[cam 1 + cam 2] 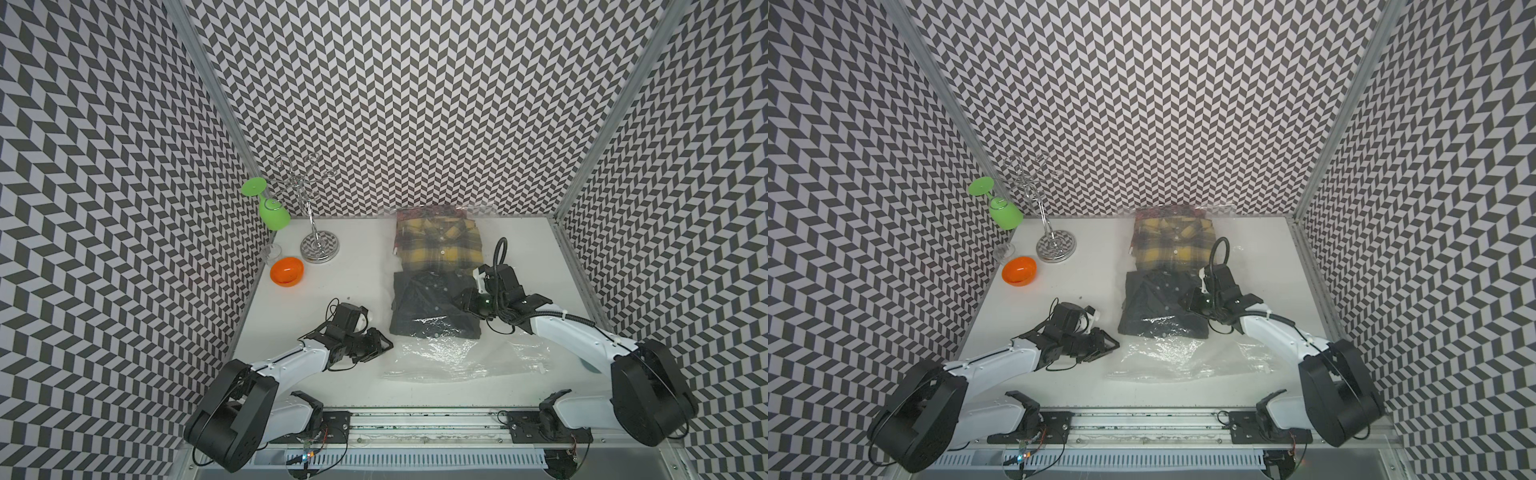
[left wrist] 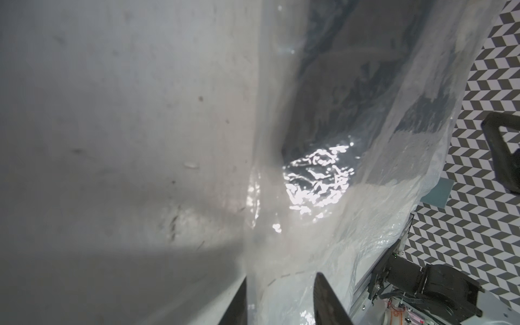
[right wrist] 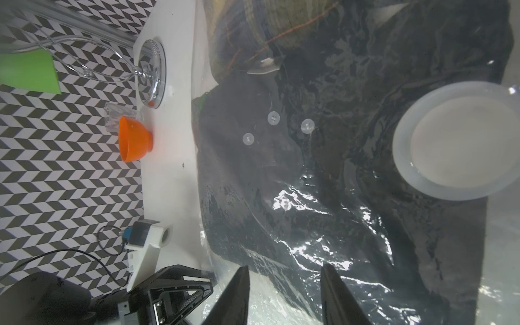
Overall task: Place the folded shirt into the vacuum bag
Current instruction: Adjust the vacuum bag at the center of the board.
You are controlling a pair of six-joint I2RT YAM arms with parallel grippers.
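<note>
The dark folded shirt [image 1: 432,307] lay inside the vacuum bag [image 1: 449,361], whose long axis ran away from the robot across the desk [image 1: 332,291], its loose mouth edge between the part-open left pincer's [image 2: 281,278] jaws, while the right pincer [image 3: 285,267] hovered half-open, empty, above the shirt.

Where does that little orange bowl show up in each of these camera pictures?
In both top views: the orange bowl left of centre, beside a clear glass.
Left wrist: not in it.
Right wrist: the bowl next to that glass.
Shared landmark: the chrome stand's round base nearby.
</note>
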